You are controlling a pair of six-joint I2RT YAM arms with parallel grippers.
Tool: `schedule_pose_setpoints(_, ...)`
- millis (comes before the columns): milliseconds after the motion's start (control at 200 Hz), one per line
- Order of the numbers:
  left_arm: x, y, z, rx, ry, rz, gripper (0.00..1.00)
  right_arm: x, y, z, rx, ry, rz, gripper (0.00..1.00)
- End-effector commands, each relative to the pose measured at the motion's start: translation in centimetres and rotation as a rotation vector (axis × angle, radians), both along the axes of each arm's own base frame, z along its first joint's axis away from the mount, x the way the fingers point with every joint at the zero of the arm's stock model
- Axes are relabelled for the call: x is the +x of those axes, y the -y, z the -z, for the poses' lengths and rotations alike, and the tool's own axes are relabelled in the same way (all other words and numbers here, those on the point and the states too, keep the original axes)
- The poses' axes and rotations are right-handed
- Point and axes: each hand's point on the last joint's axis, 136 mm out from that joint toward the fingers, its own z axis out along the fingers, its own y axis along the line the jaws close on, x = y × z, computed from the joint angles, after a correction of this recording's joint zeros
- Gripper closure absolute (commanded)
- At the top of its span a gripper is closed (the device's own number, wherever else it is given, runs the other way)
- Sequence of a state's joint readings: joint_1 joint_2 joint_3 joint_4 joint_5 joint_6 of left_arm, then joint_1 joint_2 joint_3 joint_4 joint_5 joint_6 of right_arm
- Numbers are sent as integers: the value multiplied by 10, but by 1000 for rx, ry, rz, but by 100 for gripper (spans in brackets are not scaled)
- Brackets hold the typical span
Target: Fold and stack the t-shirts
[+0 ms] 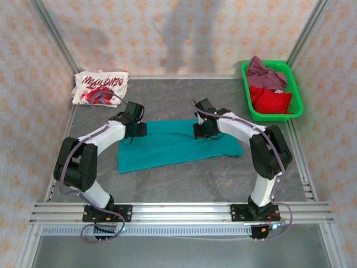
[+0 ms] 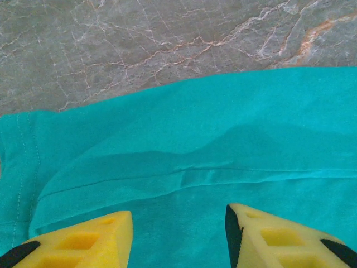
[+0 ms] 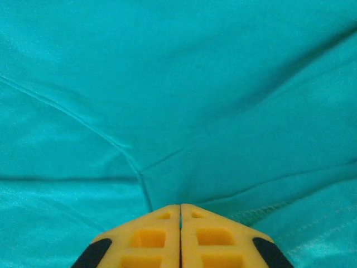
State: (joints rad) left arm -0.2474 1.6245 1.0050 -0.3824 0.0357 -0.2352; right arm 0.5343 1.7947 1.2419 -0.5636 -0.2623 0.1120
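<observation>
A teal t-shirt [image 1: 178,146] lies as a long folded strip across the middle of the table. My left gripper [image 1: 135,129] stands open over its left end; in the left wrist view the gripper [image 2: 178,223] has bare teal cloth [image 2: 195,128] between its yellow fingers [image 2: 95,240]. My right gripper [image 1: 202,133] sits on the shirt, right of centre. In the right wrist view that gripper [image 3: 180,207] is pressed shut, and creases in the teal cloth [image 3: 184,84] run into its tip. A folded white t-shirt with red print [image 1: 100,87] rests at the back left.
A green plastic basket [image 1: 274,117] at the back right holds a red t-shirt [image 1: 270,100] and a mauve one [image 1: 265,71]. Patterned walls close in the grey marbled table [image 1: 167,97] on three sides. An aluminium rail [image 1: 178,212] runs along the near edge.
</observation>
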Motion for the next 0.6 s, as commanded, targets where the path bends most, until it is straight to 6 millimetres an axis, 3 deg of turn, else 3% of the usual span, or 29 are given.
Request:
schedule_pose_setpoints(0, -3, -7, 8, 45, -22, -13, 52, -23, 24, 2, -68, -31, 53, 89)
schedule_pose_setpoints(145, 0, -5, 8, 38, -27, -17, 52, -44, 29, 4, -46, -70, 59, 79)
schedule_pose_setpoints(235, 4, -3, 2, 25, -18, -22, 52, -41, 29, -8, -28, -44, 78, 68)
schedule_pose_setpoints(495, 19, 7, -22, -18, 25, -13, 52, 21, 57, -31, 179, 34, 386, 64)
schedule_pose_setpoints(596, 19, 7, -23, -20, 28, -7, 52, 41, 55, -35, 138, 44, 366, 71)
